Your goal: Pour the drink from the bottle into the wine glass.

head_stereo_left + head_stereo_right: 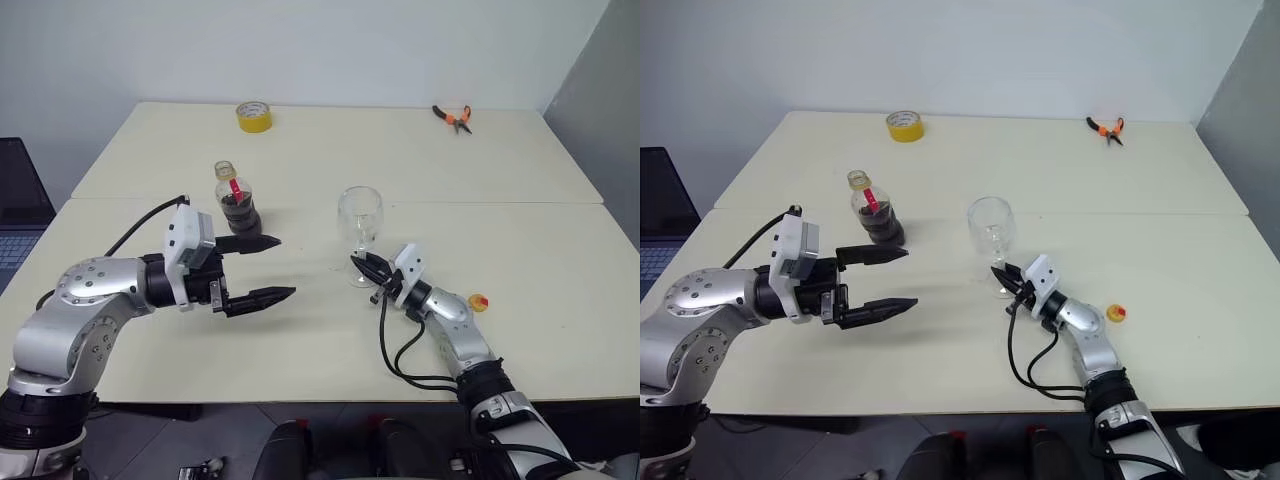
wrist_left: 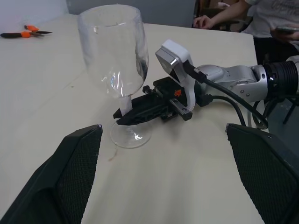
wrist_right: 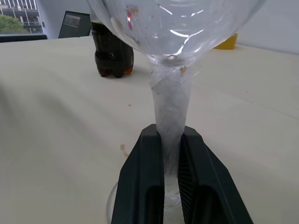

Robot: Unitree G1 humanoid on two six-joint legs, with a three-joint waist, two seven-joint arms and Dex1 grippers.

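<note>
I have the left gripper (image 1: 258, 268) spread wide and lying level just at 6 o'clock of the bottle (image 1: 236, 200), so I'd bring it up square around the ribbed belly before closing. The right gripper (image 3: 171, 154) is clamped on the stem of the wine glass (image 1: 359, 220), at 3 o'clock of the bottle. The glass is empty, the uncapped bottle about half full of dark drink (image 1: 239, 212), and a small yellow cap (image 1: 478, 302) lies at 4 o'clock of the glass.
</note>
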